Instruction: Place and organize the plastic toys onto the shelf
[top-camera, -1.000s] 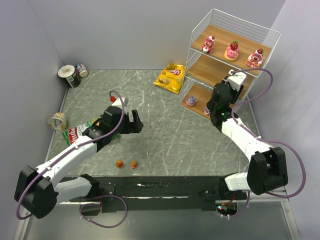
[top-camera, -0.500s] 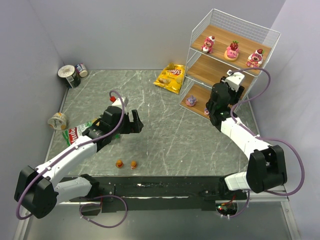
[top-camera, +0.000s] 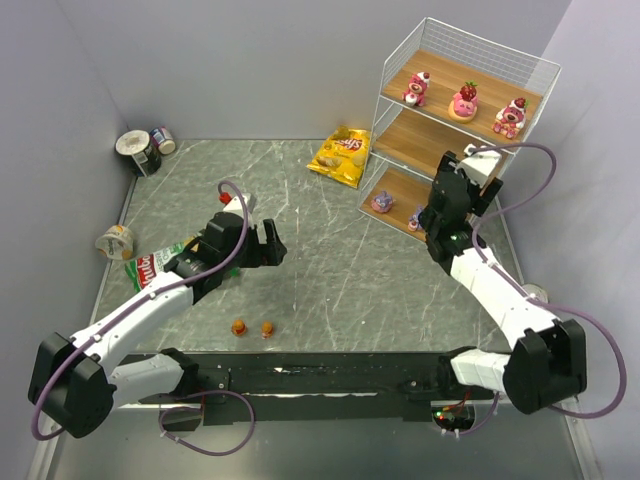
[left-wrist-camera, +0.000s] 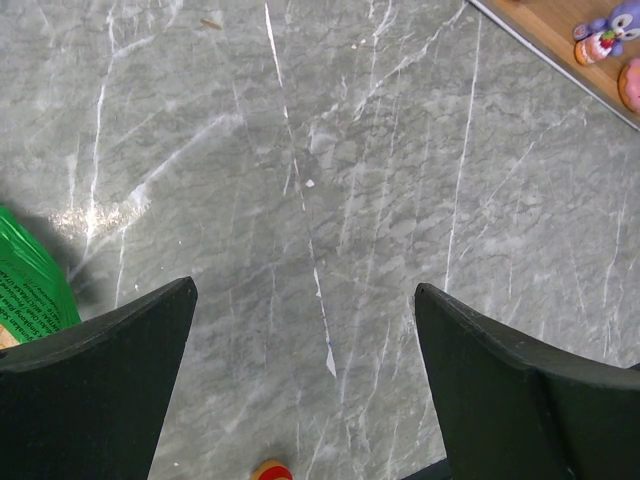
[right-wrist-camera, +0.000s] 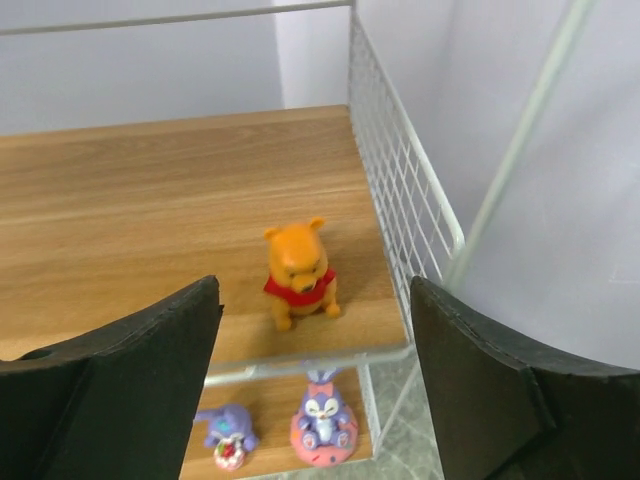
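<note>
The shelf (top-camera: 400, 142) stands at the back right. Three pink-and-red toys (top-camera: 464, 101) sit along its top board. On the middle board an orange bear toy (right-wrist-camera: 300, 272) stands upright and free, between the spread fingers of my open right gripper (right-wrist-camera: 313, 284), touching neither. Two purple toys (right-wrist-camera: 323, 420) sit on the bottom board below. In the top view, my right gripper (top-camera: 447, 188) is at the shelf's front. Two orange toys (top-camera: 239, 327) lie on the table near the front. My left gripper (top-camera: 270, 243) hovers open and empty over the marble, with the two orange toys nearer the table's front edge.
A yellow chip bag (top-camera: 340, 155) lies left of the shelf. A green bag (top-camera: 150, 265) and a tipped can (top-camera: 116, 240) lie at the left, beside my left arm. Two cans (top-camera: 140, 150) stand in the back left corner. Grey walls close in both sides.
My right arm has swung its elbow to the right and its wrist has drawn back a little from the middle board. The left arm has not moved.
</note>
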